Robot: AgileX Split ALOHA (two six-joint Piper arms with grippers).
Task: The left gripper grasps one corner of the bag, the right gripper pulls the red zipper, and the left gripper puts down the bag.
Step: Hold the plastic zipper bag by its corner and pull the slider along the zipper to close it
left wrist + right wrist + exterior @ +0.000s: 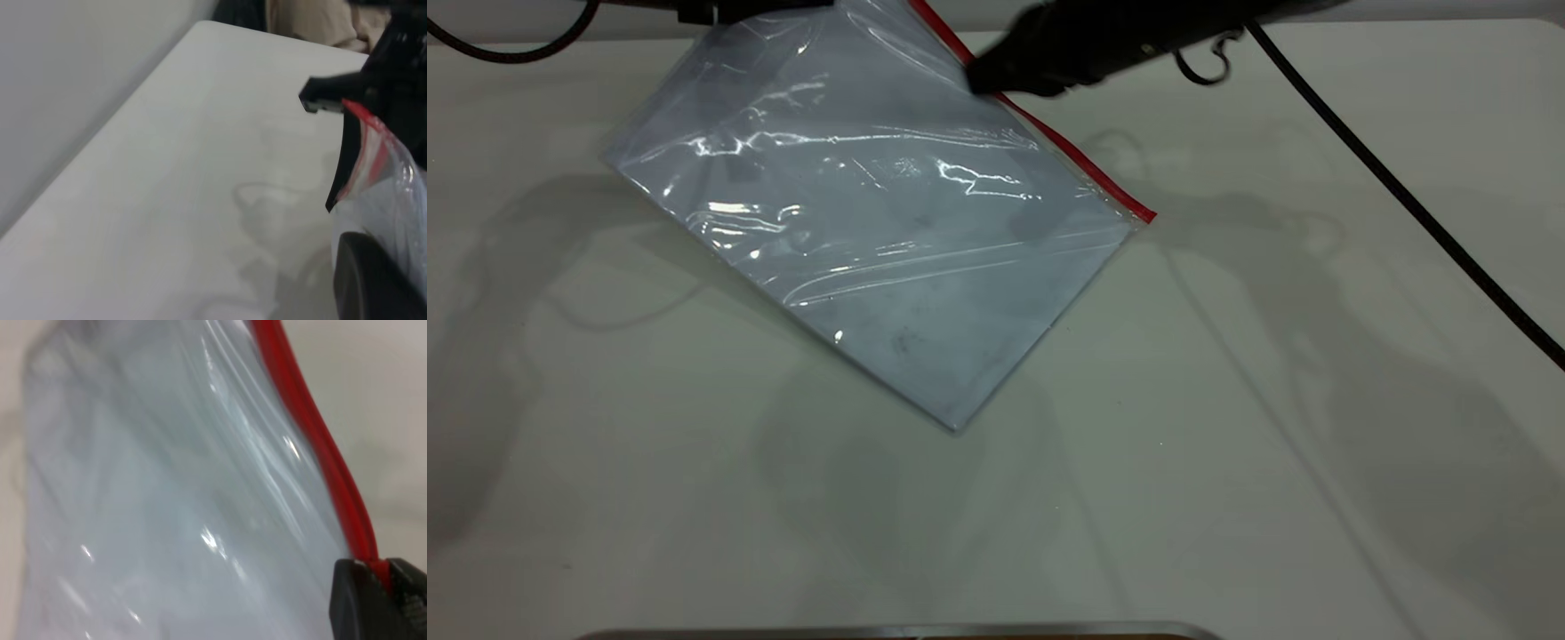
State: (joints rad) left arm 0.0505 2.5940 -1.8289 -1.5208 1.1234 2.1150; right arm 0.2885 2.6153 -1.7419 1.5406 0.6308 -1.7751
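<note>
right gripper [983, 78]: top centre-right of the exterior frame, black tapered jaws pointing left and down, tip right on the red zipper [1085, 164]. In the right wrist view the two black fingertips [357, 603] sit either side of the red strip [320, 440] at lower right of frame, pinched together on it with only the strip between them.
left gripper [720, 11]: top edge of the exterior frame, upper left, mostly cropped; touches the bag's top corner. Left wrist view shows the right gripper's black jaws at the bag's red edge at right of frame; the left gripper's own fingertips are the dark blur at lower right, closed on the bag.
bag [871, 231]: clear bluish-white pouch, centre-upper of the exterior frame, tilted diamond-wise, top corner raised toward the left gripper, bottom corner on or near the table [1272, 444] at frame centre. Creased, glare streaks, grey smudges.
red zipper: runs along the bag's upper-right edge, from top centre down to the right corner at mid-right. Right gripper sits on its upper part; the longer stretch lies below and right of the jaws. No slider tab in view.
cables: braided black cable [1405, 196] with a small hook loop [1209, 62] trails from the right arm to the right edge; another cable [507, 44] at upper left.
table: white, shadows of both arms on it.
</note>
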